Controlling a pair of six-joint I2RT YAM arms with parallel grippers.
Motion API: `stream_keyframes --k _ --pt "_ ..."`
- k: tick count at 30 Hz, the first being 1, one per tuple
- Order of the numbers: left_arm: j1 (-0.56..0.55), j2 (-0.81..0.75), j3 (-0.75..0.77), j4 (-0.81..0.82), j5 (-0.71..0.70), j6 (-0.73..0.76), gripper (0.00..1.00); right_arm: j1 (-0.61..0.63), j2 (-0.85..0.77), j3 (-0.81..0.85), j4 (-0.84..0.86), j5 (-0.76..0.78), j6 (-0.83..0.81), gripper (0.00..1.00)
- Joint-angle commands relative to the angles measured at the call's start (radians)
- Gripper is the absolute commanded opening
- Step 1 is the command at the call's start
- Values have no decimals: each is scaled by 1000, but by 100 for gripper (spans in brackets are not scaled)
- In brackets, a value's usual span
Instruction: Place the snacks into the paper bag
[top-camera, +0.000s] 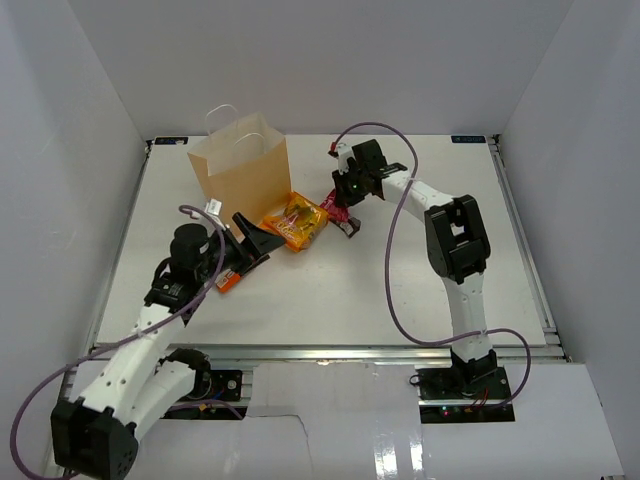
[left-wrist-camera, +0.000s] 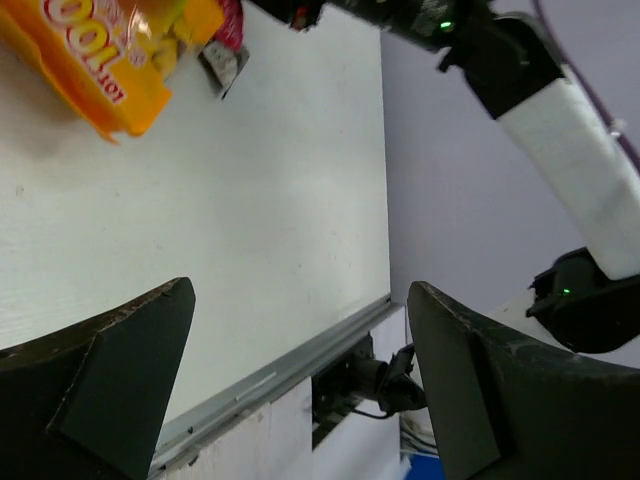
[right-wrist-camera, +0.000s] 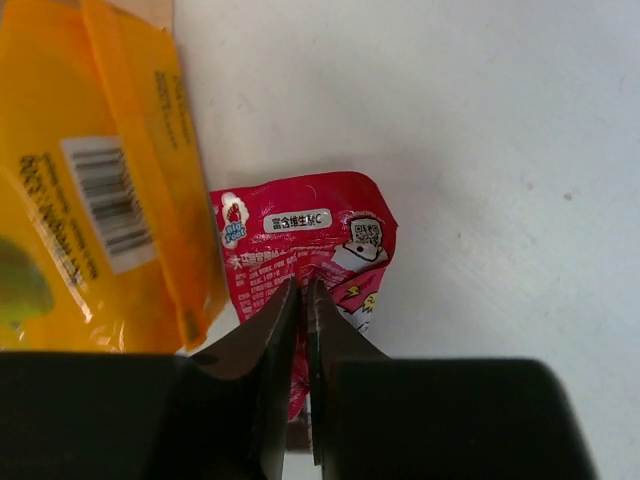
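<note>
The red-pink packet (right-wrist-camera: 310, 235) lies on the desk (right-wrist-camera: 500, 150), touching the yellow-orange packet (right-wrist-camera: 90, 180). Its long axis points at the right fingers (right-wrist-camera: 262, 345), which are pinched shut on its near edge. The paper bag (top-camera: 240, 170) stands upright to their left, nearer the left fingers (left-wrist-camera: 120, 370), which are spread and empty. The bag's inside is hidden.

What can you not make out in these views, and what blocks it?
Top view: the inside of the paper bag, behind its front wall.
Top view: an orange packet, mostly under the left arm.
Right wrist view: lower edge of the red-pink packet, behind the right gripper.
Left wrist view: the yellow-orange packet, cut by the top edge.
</note>
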Motion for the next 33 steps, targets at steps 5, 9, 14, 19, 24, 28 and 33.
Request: stream_keyframes --k 5,9,14,19,24,28,33 --pt "-76 193 -78 375 168 -153 98 -56 -236 -220 84 -117 7 8" --pt "-157 294 -30 377 132 -129 98 -79 -361 -350 110 -192 -9 8" --pt "-266 420 -1 395 70 -161 98 -108 -478 -513 114 -281 -28 8" --pt "-321 520 37 455 29 -152 98 -131 -621 -637 138 -491 -13 8" --pt "-340 624 103 461 41 -92 96 -128 -737 -743 181 -639 49 8" --pt "-347 690 148 463 67 -75 86 -119 -793 -794 213 -695 102 8" --pt "-355 713 172 466 101 -63 77 -111 -824 -829 236 -727 121 8"
